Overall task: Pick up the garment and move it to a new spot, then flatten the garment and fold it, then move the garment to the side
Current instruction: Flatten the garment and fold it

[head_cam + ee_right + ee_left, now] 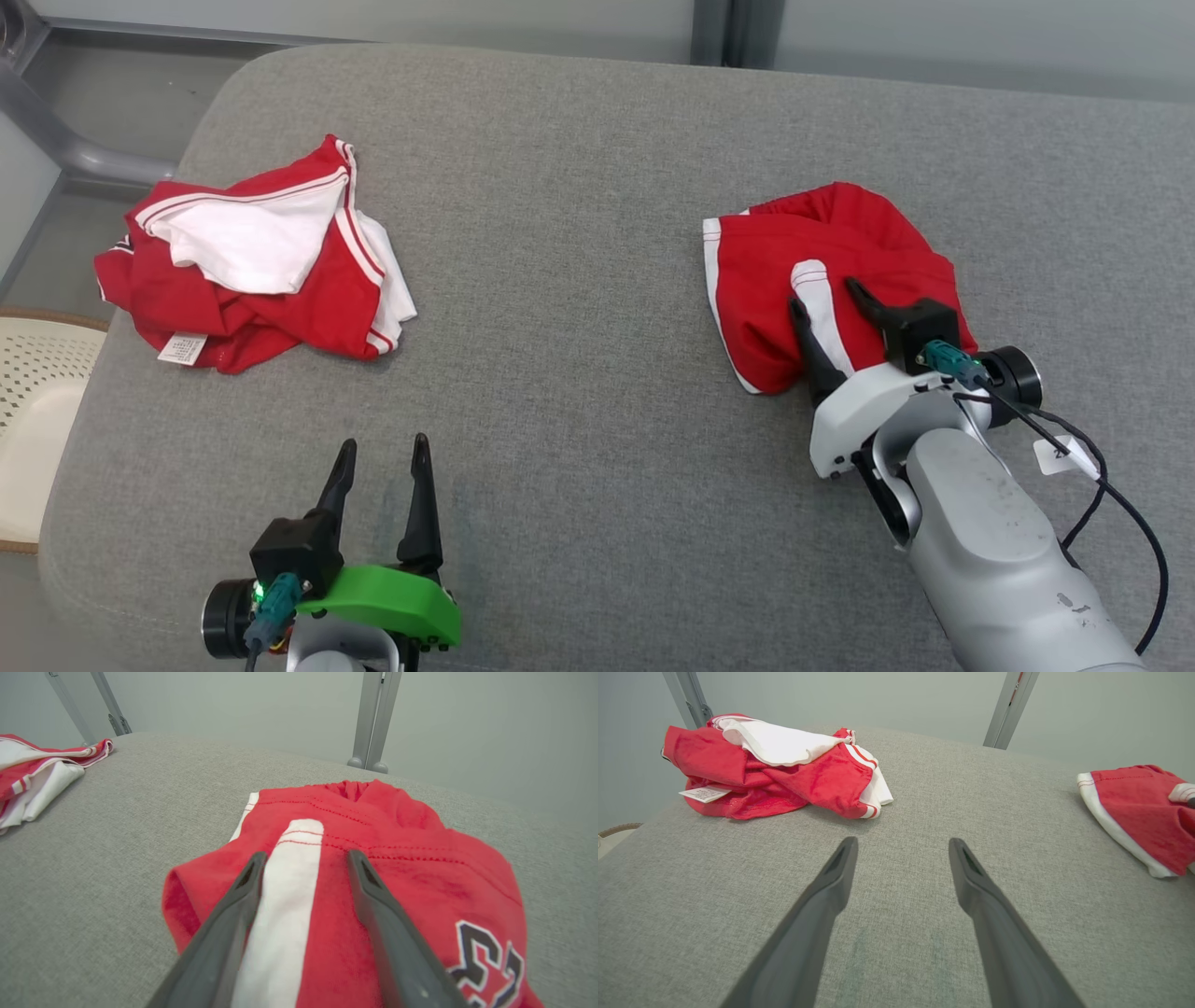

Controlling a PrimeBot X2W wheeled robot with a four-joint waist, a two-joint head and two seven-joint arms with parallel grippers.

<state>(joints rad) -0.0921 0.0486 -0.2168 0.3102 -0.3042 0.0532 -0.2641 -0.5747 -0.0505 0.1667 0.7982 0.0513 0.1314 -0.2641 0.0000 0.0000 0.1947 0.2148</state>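
Left pincer (384,442): nearest you, fingers apart, holding nothing, low over bare tabletop (597,280).
Basket (37,392): pale, perforated, off the tabletop's left edge; you cannot tell what it holds.
Right pincer (823,293): fingers apart, straddling the white stripe (294,872), tips at the cloth, not clamped.
Shorts (840,233): red, on the right side of the tabletop, in a loose bundle; likely your garment.
Handling: light, limp, thin knit. Expect it to sag and fall open when lifted, and to slide easily.
Hold: pinch a raised fold through all layers, by the stripe or the gathered waist (355,788).
Top (252,271): red and white, crumpled, far left, well apart from the shorts.
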